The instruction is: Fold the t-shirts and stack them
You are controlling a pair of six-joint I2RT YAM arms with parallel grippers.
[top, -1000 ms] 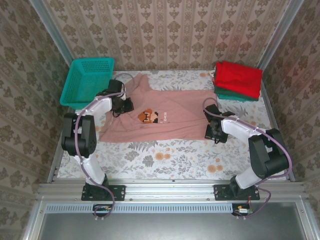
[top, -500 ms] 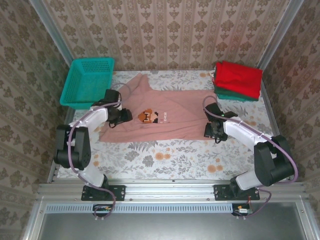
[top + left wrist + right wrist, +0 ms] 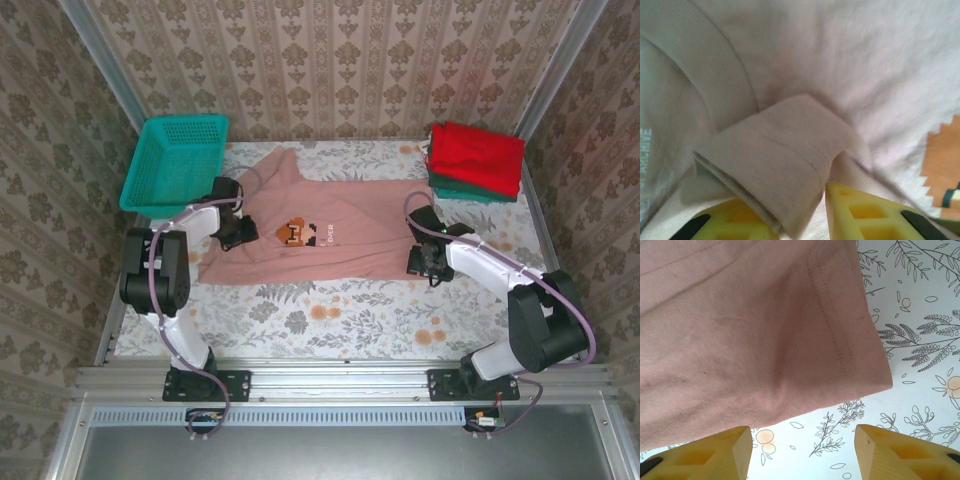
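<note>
The dusty-pink t-shirt (image 3: 350, 215) lies spread across the middle of the table, its pixel-art print (image 3: 305, 233) facing up. My left gripper (image 3: 243, 232) sits at the neck, left of the print. In the left wrist view a folded piece of ribbed collar (image 3: 780, 150) fills the gap between the yellow fingers of the left gripper (image 3: 800, 222), which is closing on it. My right gripper (image 3: 418, 262) hovers at the shirt's near right corner. Its fingers stand wide apart over bare tablecloth, just off the hem (image 3: 840, 340); this right gripper (image 3: 802, 450) is open. The folded red tee (image 3: 478, 155) lies on the dark green one (image 3: 470, 192) at the back right.
A teal mesh basket (image 3: 175, 160) stands at the back left, close to my left arm. The floral tablecloth (image 3: 330, 320) is bare in front of the shirt. Metal rails edge the table on both sides.
My left gripper has moved a little toward me along the neck and its elbow has swung back. The right gripper has barely moved at the hem corner.
</note>
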